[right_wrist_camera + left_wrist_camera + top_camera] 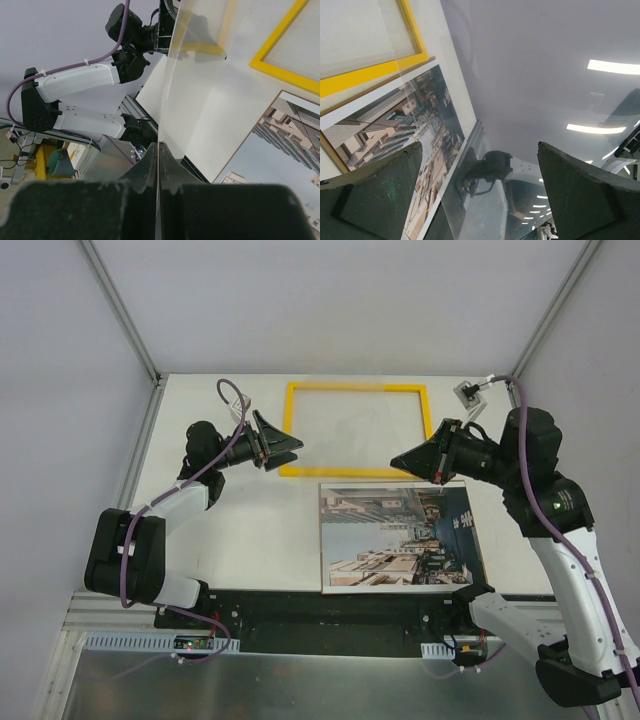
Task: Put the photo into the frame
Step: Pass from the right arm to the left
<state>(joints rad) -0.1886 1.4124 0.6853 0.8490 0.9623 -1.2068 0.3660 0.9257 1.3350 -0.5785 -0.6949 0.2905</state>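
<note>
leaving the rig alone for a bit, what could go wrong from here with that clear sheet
1. The thin clear sheet is pinched at one edge only by the right claw. The left claw stands open, so the sheet may sag, swing or slip.
2. It hangs over the bright yellow rectangular frame, near the city-street paper photo. A drop could knock either out of place.

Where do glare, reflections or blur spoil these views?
Left wrist: the clear pane mirrors ceiling light strips across the right half, and the open left gripper is dark and soft at the bottom. Right wrist: the right gripper, shut on the pane's edge, is blurred, and a faint yellow image of the frame shows in the pane. Top external: even light, soft shadows, pane almost invisible.
</note>
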